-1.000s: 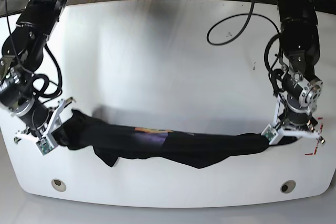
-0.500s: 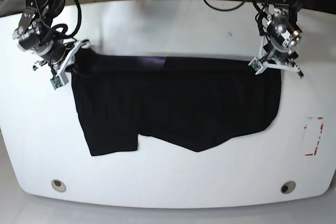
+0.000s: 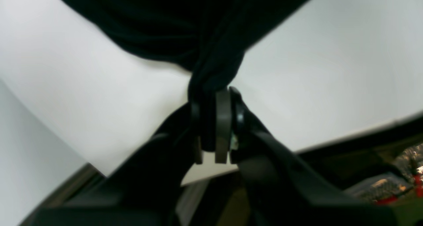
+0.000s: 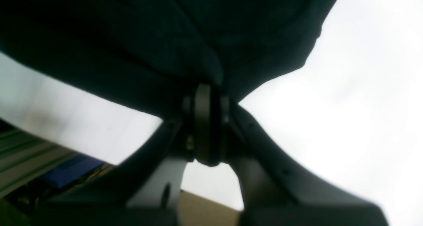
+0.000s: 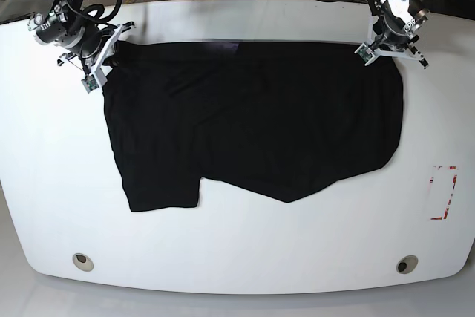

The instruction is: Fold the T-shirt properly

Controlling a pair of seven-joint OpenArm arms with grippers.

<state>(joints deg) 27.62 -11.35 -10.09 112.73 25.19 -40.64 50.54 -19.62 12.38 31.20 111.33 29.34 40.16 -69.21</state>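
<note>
Pinching black cloth, my left fingers (image 3: 228,120) are clamped tight on a bunched corner of the T-shirt (image 3: 185,27) above the white surface (image 3: 330,70). In the right wrist view, my right fingers (image 4: 203,120) are closed on its edge too. From the base view, the T-shirt hangs spread out, held at both far corners.

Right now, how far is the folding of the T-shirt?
Done: the T-shirt is spread out over the table. In hand: the left gripper and the right gripper each pinch a far corner. Left: no tidy fold shows; one sleeve sticks out at the near edge.
</note>
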